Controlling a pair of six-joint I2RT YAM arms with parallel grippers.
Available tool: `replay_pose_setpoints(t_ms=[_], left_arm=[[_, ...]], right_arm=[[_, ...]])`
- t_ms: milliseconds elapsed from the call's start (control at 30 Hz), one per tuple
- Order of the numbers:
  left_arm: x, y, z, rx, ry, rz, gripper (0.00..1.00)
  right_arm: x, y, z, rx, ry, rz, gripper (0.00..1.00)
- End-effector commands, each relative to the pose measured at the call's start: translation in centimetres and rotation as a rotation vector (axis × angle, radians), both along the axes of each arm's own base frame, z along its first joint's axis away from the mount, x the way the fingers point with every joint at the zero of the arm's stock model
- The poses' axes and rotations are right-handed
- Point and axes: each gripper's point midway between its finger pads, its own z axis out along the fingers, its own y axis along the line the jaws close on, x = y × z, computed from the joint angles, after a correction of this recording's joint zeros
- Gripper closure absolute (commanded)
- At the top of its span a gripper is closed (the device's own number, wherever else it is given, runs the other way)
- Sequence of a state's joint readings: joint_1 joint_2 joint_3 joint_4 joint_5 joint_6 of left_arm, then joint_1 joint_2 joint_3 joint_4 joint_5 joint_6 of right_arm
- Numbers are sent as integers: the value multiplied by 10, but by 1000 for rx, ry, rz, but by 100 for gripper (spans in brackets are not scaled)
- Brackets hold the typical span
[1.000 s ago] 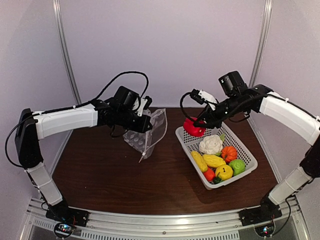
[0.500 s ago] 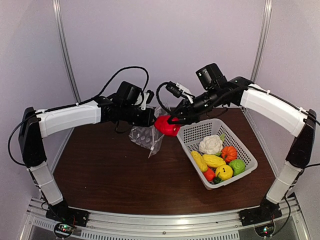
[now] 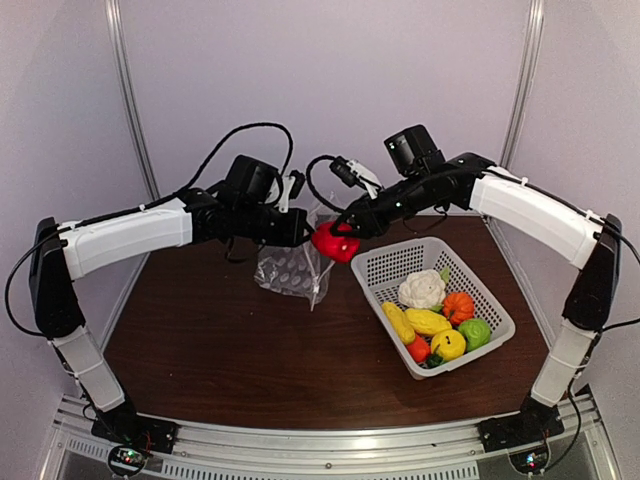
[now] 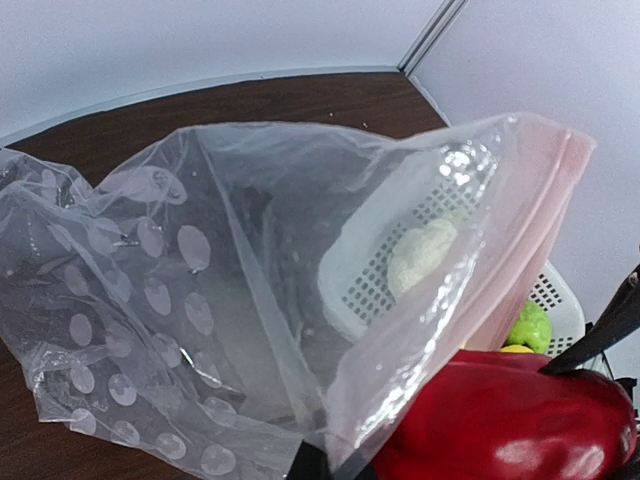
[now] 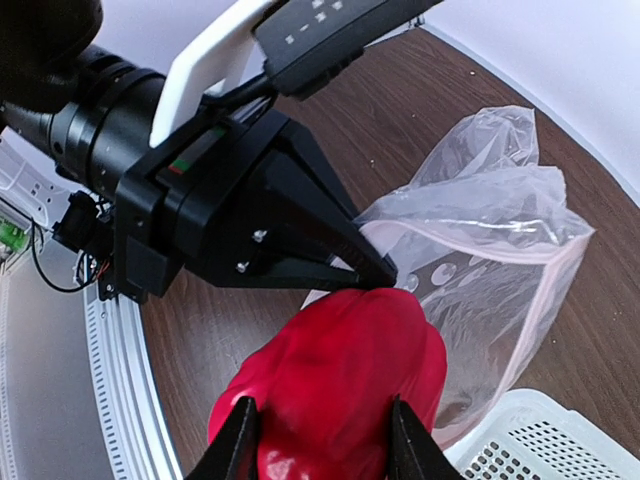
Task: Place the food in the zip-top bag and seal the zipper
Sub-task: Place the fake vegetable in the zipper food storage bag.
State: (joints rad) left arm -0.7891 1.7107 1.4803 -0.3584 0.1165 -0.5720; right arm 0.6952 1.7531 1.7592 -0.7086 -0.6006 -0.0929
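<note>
Loading step: pepper (image 3: 335, 243) is being held clamped in right tool (image 3: 346, 232) at mouth of bag (image 3: 290, 270), itself being pinched by left tool (image 5: 372, 268); pushing inside, then release, likely needed.

Red pepper (image 3: 334, 242) glossy, up in the air at the open mouth of the zip-top bag (image 3: 290, 270), centre-far. Bag clear, white polka dots, crumpled, hanging. Zipper (image 4: 548, 200) unsealed. Cauliflower (image 3: 422, 290), pumpkin (image 3: 458, 305), green apple (image 3: 474, 333), lemons (image 3: 448, 344) piled in basket (image 3: 400, 262), right.
</note>
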Motion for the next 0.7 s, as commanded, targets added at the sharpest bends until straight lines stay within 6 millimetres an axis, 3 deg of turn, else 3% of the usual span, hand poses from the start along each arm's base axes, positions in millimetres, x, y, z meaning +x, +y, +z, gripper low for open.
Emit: replay_pose_setpoints(t_ms=[0, 133, 367, 400, 533, 667], left_arm=[[-18, -18, 26, -71, -28, -65, 100], [-23, -22, 32, -83, -33, -69, 100], [-28, -22, 44, -101, -46, -67, 100], [-28, -22, 45, -103, -45, -65, 100], [-30, -19, 50, -107, -51, -54, 100], [-22, -7, 48, -46, -68, 4, 100]], right_arm=[[32, 4, 21, 52, -60, -116, 77], [54, -3, 11, -4, -84, -222, 78], [67, -4, -6, -41, -58, -285, 77], [68, -4, -8, -44, -56, -291, 75], [59, 4, -3, -21, -30, -232, 41], [31, 3, 28, 22, -49, -112, 25]])
